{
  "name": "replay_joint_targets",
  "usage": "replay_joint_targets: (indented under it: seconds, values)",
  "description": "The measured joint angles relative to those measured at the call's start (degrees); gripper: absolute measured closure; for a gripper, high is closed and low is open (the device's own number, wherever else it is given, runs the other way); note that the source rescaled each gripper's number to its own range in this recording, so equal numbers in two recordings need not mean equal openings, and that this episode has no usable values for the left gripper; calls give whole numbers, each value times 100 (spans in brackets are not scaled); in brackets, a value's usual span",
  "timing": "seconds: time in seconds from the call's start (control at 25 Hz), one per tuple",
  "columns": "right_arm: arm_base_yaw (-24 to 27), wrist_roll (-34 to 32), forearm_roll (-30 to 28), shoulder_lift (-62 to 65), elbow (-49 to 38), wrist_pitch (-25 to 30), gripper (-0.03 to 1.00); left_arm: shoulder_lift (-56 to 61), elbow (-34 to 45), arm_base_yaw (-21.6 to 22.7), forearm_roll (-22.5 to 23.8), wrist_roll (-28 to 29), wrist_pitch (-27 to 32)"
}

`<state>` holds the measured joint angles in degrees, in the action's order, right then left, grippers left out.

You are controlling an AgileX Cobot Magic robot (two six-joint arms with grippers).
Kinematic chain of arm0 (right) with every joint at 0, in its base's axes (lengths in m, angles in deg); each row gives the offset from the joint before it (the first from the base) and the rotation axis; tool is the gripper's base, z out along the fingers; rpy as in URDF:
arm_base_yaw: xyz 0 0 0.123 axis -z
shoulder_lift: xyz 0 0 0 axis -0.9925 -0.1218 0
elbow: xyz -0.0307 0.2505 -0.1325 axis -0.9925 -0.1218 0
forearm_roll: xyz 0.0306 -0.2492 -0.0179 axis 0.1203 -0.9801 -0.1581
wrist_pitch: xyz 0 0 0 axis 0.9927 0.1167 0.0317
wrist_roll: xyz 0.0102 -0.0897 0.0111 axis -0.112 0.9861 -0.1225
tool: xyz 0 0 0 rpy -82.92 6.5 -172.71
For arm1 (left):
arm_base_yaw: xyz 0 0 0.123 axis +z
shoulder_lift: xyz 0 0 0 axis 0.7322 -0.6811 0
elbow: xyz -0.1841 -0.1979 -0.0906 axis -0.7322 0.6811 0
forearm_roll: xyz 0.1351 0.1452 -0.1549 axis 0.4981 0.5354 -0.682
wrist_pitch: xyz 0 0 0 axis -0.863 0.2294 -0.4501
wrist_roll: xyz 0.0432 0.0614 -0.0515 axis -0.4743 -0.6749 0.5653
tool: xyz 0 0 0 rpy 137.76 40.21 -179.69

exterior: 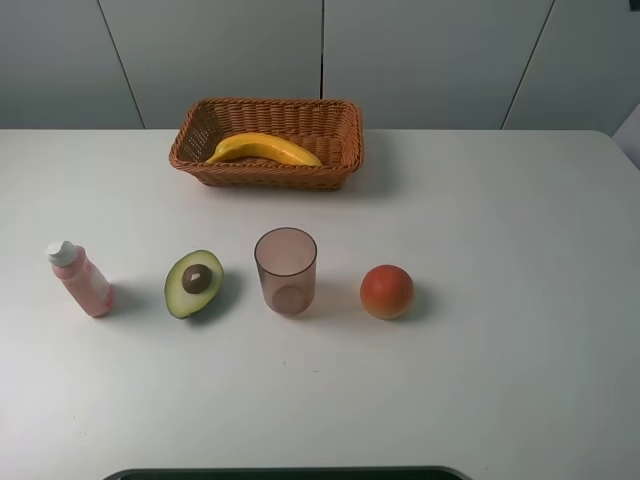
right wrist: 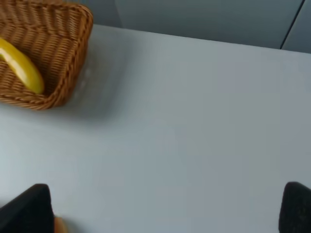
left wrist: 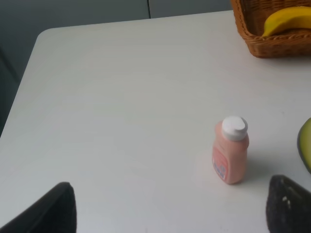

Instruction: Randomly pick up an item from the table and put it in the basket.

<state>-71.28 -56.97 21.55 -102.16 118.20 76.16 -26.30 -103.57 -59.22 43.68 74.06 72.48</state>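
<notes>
The yellow banana [exterior: 262,149] lies inside the brown wicker basket [exterior: 270,176] at the back middle of the white table [exterior: 500,200]. The banana also shows in the left wrist view [left wrist: 286,20] and the right wrist view [right wrist: 22,65], each time inside the basket [left wrist: 262,46] [right wrist: 63,58]. My left gripper [left wrist: 170,213] is open and empty above the table's left part, near the pink bottle. My right gripper [right wrist: 160,213] is open and empty above the table to the right of the basket. Only a bit of my right gripper shows in the exterior high view.
In a row in front of the basket stand a pink bottle with a white cap [exterior: 82,280] [left wrist: 230,150], a halved avocado [exterior: 194,283] [left wrist: 306,143], a translucent cup [exterior: 285,270] and a round orange-red fruit [exterior: 387,291]. A dark edge [exterior: 280,473] runs along the table's front.
</notes>
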Motion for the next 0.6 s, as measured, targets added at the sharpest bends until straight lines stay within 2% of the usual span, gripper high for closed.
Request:
replay_joint_targets:
  seconds: [0.24,0.48,0.6]
  values:
    - [0,-21,124,1853,-1328,-398,-3,0,0,0,0,0,0]
    - [-14,-31,124,3300,-2159,-450,-3,0,0,0,0,0,0]
    - [-283,-31,111,3655,-2461,-510,-3,0,0,0,0,0,0]
